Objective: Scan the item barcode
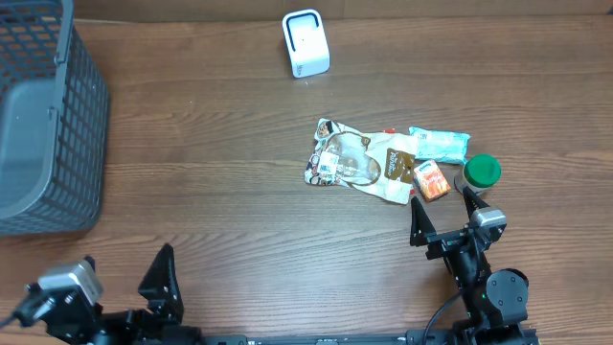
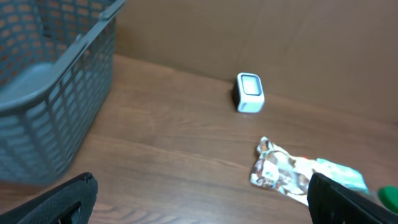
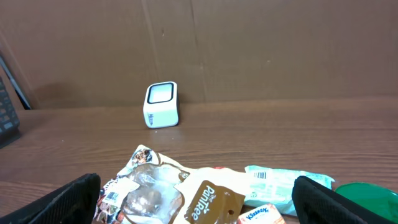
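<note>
Just ahead of the right gripper (image 1: 446, 216), on the wooden table (image 1: 220, 192), lies the cluster of goods the task draws from. The crinkled snack bag (image 1: 352, 163) is there, with a small orange packet (image 1: 432, 180) at its right end, a pale teal tissue pack (image 1: 439, 144) beyond that, and a green lid (image 1: 482, 171) furthest right. The orange packet is the closest piece, sitting almost between the fingertips' line of advance. The snack bag's long axis runs left to right across the gripper's front, dipping slightly toward the packet.

The white scanner (image 1: 306, 43) stands upright well beyond the cluster and off to its left, its window facing back toward the arms. Anything picked up would likely have to travel forward and leftward to meet it.

The left gripper (image 1: 124, 266) sits far over on the other side, below the grey basket (image 1: 81, 115), well apart from every item, so the right arm is plainly the nearer one.

Both claws are spread fully wide and empty, touching nothing (each wrist view shows only the two dark finger ends at the frame's lower corners). Which item is meant to be scanned cannot be told — by position, the orange packet or the snack bag seems likeliest.
</note>
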